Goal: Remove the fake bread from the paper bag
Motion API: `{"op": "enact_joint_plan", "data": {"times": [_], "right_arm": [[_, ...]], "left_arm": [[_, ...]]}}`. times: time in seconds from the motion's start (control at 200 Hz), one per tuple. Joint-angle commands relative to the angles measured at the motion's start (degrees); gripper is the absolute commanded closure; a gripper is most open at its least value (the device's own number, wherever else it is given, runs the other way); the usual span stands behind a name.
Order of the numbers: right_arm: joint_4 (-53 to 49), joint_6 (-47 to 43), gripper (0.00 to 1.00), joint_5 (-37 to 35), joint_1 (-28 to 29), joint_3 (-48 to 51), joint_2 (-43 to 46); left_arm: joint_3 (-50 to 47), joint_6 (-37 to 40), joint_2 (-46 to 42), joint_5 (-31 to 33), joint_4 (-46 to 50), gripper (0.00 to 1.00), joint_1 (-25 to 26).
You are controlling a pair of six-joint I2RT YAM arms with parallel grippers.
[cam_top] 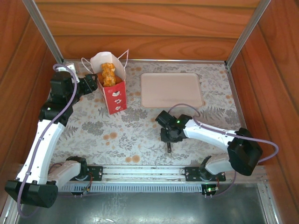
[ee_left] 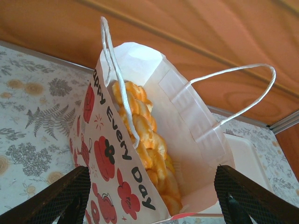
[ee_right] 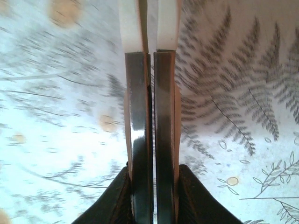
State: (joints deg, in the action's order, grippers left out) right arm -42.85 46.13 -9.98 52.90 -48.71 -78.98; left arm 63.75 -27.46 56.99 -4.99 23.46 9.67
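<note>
Bread (cam_top: 108, 73) sits in the bag (cam_top: 114, 99) at the bench's (cam_top: 140, 135) far-left corner, our left tool (cam_top: 93, 84) apart astride it and right tool (ee_right: 153, 196) clamped on the tongs (ee_right: 138, 116) mid-bench, and we fear those pinched tongs could topple the unheld bag.

Upright white-and-red paper bag (cam_top: 114, 95), golden fake bread (cam_top: 108, 73) piled inside
</note>
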Motion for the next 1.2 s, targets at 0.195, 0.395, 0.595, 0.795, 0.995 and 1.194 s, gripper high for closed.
{"op": "enact_joint_plan", "data": {"times": [0.195,0.395,0.595,0.795,0.995,1.194], "right_arm": [[2.5,-10.6,0.98,-4.0,-2.9,-10.9,-1.5],[17.9,-11.3,0.86,7.1,-9.8,-9.1,0.4],[28.2,-9.0,0.72,14.7,-14.3,-5.9,2.0],[32.5,-7.6,0.59,20.4,-17.7,-4.2,2.8],[33.6,-7.0,0.56,22.1,-18.6,-4.4,1.8],[33.8,-6.2,0.57,23.9,-18.8,-5.2,-0.2]], "left_arm": [[0.2,0.1,0.4,1.0,0.8,0.26,0.4],[0.4,0.4,0.4,1.7,0.9,0.26,0.4],[0.5,0.5,0.8,2.1,0.8,0.26,0.4],[0.9,0.6,1.7,2.0,0.7,0.26,0.4],[0.9,0.5,2.6,1.9,0.7,0.26,0.4],[1.1,0.6,3.6,2.2,0.5,0.26,0.4]]}}
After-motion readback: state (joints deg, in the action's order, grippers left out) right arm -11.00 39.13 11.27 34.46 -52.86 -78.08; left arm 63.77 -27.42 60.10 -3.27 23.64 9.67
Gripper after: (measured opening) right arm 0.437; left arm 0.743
